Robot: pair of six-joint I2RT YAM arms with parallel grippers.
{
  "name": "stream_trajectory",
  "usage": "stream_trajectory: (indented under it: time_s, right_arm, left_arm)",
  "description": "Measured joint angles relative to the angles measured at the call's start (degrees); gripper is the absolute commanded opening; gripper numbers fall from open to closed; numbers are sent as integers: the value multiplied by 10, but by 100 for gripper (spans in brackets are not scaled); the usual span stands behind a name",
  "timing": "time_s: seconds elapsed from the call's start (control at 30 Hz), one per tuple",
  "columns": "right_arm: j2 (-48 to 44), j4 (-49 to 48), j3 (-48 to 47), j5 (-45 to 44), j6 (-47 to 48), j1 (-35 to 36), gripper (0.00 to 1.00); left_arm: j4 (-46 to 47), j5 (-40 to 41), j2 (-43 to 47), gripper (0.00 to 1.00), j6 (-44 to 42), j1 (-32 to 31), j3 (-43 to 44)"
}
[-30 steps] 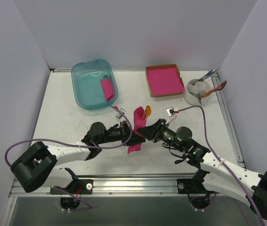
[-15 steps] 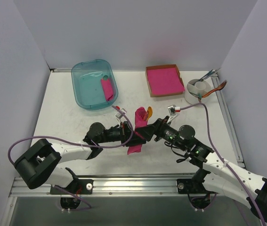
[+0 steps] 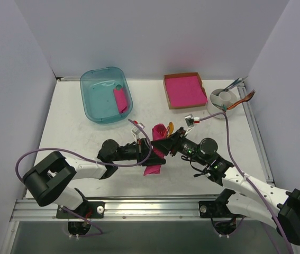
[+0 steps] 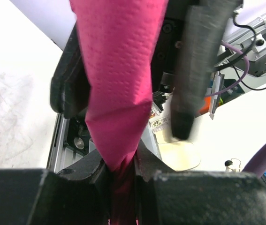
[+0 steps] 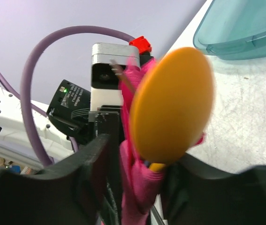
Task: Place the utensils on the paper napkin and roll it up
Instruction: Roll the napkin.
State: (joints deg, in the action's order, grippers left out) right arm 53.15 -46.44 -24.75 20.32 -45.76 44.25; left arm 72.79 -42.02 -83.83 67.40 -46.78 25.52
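Over the table (image 3: 75, 137), left end effector (image 4: 121, 171) clamps paper napkin (image 4: 118, 79); right end effector (image 5: 140, 157) advanced, grip unclear.

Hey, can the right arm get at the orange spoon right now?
Probably yes. The orange spoon pokes out of the pink napkin right between the fingers of the right hand, with nothing in between; the left hand pinches the napkin.
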Motion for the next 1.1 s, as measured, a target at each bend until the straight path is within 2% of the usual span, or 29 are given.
stream_trajectory:
  time_s: [0.27, 0.37, 0.53, 0.87, 0.93, 0.97, 1.07, 1.1]
  right_arm:
    - [-12, 6, 14, -14, -5, -3, 21]
    - [-32, 19, 21, -36, -10, -2, 18]
    - [-61, 43, 25, -67, -22, 4, 19]
    - [-65, 81, 28, -116, -37, 6, 20]
    - [-65, 84, 28, -125, -38, 8, 23]
    - [-65, 86, 28, -129, -38, 9, 35]
    - [-66, 85, 28, -151, -38, 7, 50]
    - [-66, 85, 28, -156, -38, 7, 52]
  left_arm:
    - [17, -3, -10, 2, 12, -5, 2]
    - [17, -2, -11, 2, 5, -10, 5]
    - [4, 11, -9, 3, -29, -21, 12]
    - [-94, 54, 14, 7, -101, -29, 18]
    - [-111, 61, 18, 7, -113, -31, 20]
    - [-120, 64, 21, 7, -117, -31, 21]
    - [-134, 66, 25, 7, -125, -31, 21]
    - [-137, 66, 25, 7, -125, -31, 21]
